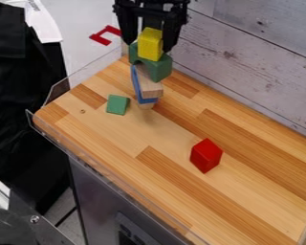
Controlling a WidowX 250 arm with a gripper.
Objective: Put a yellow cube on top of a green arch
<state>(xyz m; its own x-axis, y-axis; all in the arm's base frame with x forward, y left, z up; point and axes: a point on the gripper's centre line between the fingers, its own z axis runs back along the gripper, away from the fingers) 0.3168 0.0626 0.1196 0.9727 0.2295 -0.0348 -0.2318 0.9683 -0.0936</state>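
Observation:
At the top of the view, the gripper (pixel 149 42) hangs around the yellow cube (pixel 150 44); whether it holds the cube or stands loosely around it, I cannot tell. The cube is right above the green arch (pixel 158 68) and appears to touch its top. Under the arch is a stack with a natural wood block (pixel 149 86) and a blue piece (pixel 137 85) along its left side, near the back left of the wooden table (pixel 111 139).
A small green block (pixel 117 104) lies left of the stack. A red block (pixel 206 155) stands farther right and nearer the camera. A clear plastic rim (pixel 85 155) runs along the table's left and front edges, and a whitish plank wall (pixel 245 62) rises behind.

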